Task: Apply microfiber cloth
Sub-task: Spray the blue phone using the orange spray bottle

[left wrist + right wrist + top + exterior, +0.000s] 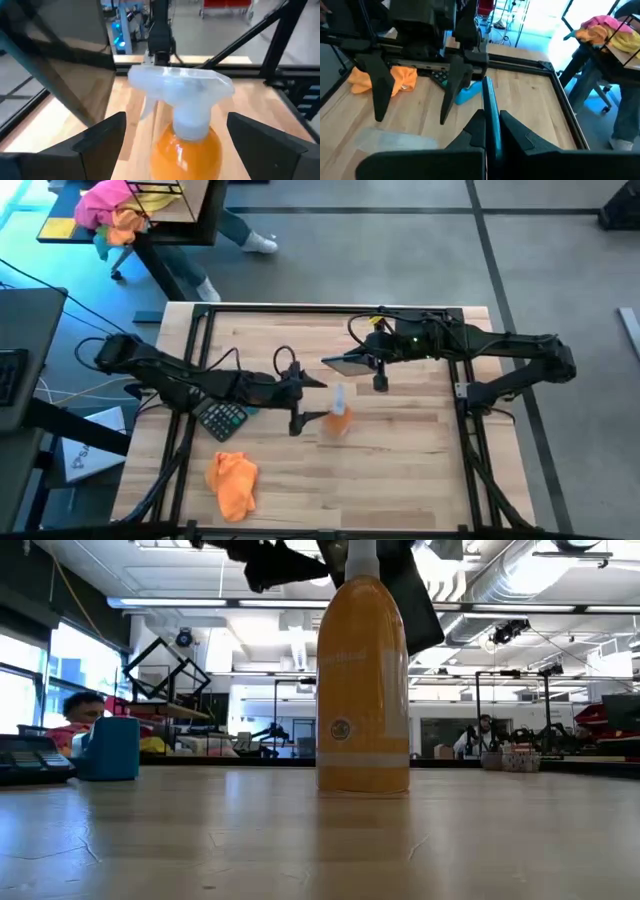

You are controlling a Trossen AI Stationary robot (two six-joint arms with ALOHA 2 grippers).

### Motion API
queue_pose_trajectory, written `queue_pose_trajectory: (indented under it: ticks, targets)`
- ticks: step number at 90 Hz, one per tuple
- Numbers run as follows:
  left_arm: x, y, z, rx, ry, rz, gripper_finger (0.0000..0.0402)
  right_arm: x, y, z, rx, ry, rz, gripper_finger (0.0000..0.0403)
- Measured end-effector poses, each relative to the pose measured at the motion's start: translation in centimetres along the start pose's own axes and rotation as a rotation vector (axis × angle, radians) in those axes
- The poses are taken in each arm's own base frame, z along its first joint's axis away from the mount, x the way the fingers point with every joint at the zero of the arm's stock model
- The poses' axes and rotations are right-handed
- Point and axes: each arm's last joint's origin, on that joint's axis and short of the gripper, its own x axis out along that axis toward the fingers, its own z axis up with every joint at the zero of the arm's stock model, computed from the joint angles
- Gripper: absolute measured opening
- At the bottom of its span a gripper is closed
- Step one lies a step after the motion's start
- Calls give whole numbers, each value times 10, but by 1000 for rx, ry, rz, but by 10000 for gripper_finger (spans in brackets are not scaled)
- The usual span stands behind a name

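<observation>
The orange microfiber cloth (232, 483) lies crumpled on the table near the front left, and no gripper touches it; it also shows in the right wrist view (400, 79). My left gripper (312, 402) is open, its fingertips just short of a clear spray bottle (186, 135) with orange liquid, apart from it. The bottle (338, 418) stands upright on its base at the table's middle. My right gripper (372, 370) is shut on a dark flat panel (345, 363) just beyond the bottle. My right gripper pinches the dark panel's thin edge (489, 107) between its two fingers (470, 131). The panel shows edge-on in the wrist view, running out ahead of the fingers. It is lifted clear above the table and tilted (420, 600).
A calculator (222, 418) and a small blue thing (470, 92) lie under the left arm. A pink-and-orange fabric bundle (112, 210) sits on a side table beyond the far left corner, with a person's legs (245, 235) beside it. A black frame (320, 308) edges the table.
</observation>
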Motion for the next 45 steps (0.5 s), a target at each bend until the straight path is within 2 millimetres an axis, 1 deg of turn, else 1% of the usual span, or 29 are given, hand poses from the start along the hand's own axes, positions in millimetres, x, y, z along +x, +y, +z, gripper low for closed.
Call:
queue_pose_trajectory:
  ticks: [13,30,37,45]
  targets:
    - [5,14,-11,-26,-88,-24,328,0,0,0,1,-1,0,0]
    - [24,27,-27,-20,-76,-83,328,0,0,0,33,-3,4,0]
    - [27,32,-30,-31,-65,-93,328,0,0,0,50,-2,4,0]
    - [25,32,-29,-25,-50,-95,328,0,0,0,50,-2,4,0]
